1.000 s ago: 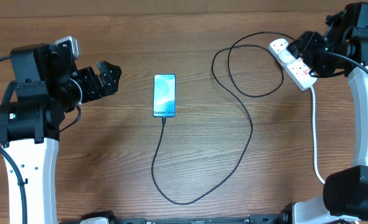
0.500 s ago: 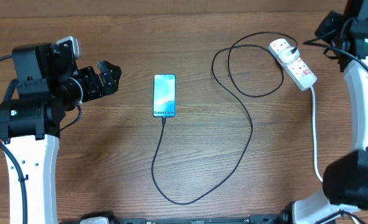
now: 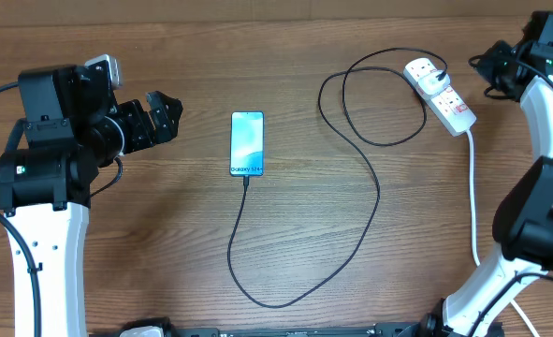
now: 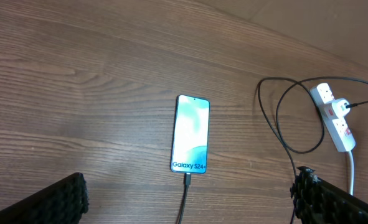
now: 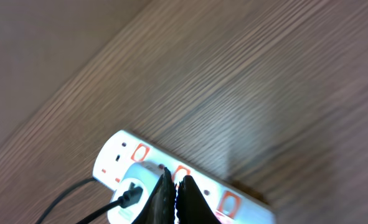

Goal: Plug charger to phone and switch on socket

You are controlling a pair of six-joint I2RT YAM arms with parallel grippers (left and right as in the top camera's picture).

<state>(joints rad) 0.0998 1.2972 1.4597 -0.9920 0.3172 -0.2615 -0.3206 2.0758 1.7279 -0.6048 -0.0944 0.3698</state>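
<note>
Since a second ago the right gripper (image 3: 487,65) has pulled back from the socket (image 3: 441,95) toward the upper right edge, clenched on nothing. Overhead, the charger (image 3: 374,201) loops from the socket down to the phone (image 3: 247,143) at centre; the left gripper (image 3: 168,114), at the left, stands released. From the left wrist, the phone lies at centre with the cable meeting its bottom edge, and the socket is at the right. From the right wrist, the closed fingertips (image 5: 165,198) hang over the socket at bottom centre.

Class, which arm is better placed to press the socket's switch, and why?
Probably right. The right pincer, shut, points at the socket close by; the open left pincer sits on the far side of the phone.
</note>
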